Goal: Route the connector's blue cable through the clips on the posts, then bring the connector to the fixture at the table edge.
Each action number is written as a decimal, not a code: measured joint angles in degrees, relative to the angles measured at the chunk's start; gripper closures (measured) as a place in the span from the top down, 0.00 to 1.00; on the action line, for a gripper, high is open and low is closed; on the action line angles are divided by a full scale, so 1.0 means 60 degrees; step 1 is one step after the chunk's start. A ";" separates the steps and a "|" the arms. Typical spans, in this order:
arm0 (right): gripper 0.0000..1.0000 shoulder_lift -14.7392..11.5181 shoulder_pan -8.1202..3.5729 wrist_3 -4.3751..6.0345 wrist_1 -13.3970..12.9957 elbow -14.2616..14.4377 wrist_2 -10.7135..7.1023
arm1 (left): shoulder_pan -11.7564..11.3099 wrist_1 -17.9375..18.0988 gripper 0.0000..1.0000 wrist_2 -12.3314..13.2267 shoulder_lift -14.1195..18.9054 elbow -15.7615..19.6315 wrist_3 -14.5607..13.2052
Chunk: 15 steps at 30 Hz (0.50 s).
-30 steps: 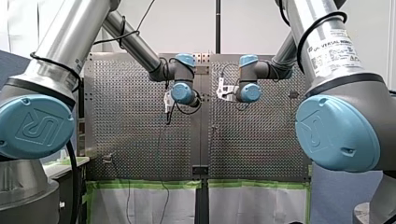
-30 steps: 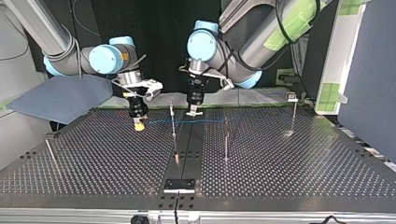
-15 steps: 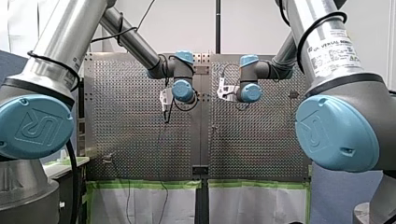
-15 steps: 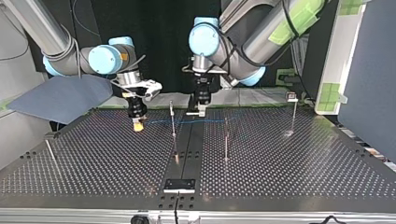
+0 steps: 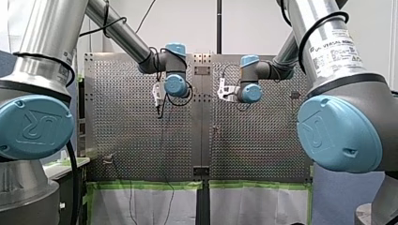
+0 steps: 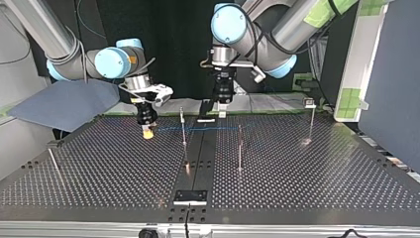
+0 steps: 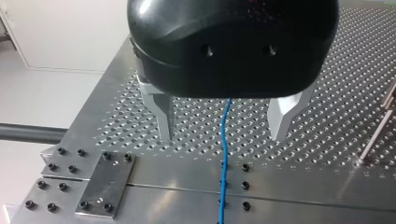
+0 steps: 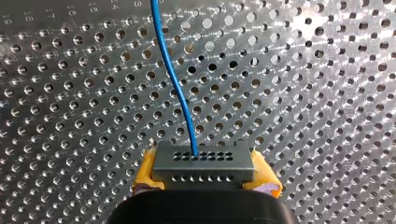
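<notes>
1. Connector, a grey block with rows of small holes, sits clamped between the yellow pads of my right gripper.
2. The blue cable leaves the connector and runs ahead of that gripper, curving over the perforated table.
3. My left gripper has its metal fingers spread wide. The cable passes between them and touches neither (it lies beyond the tips, nearer the table).
4. In the top view the cable stretches sideways from my right gripper, past a thin post, to below my raised left gripper. I cannot tell whether it sits in the post's clip.
5. The fixture, at the table edge, lies well apart from both grippers.
</notes>
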<state>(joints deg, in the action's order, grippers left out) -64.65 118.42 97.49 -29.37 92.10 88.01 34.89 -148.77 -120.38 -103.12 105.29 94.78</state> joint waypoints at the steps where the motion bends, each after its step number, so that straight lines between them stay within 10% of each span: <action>1: 0.01 0.0000 0.0003 0.0000 0.0000 0.0000 0.0000 | -0.0026 -0.0023 1.00 0.0066 0.0012 0.0002 -0.0003; 15: 0.01 0.0000 0.0037 0.0001 0.0000 0.0000 0.0009 | 0.0085 -0.0336 1.00 0.0702 -0.0996 -0.0882 -0.0168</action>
<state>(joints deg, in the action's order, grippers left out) -64.66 118.64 97.49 -29.36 92.10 88.06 35.40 -150.78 -116.17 -109.10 99.99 93.77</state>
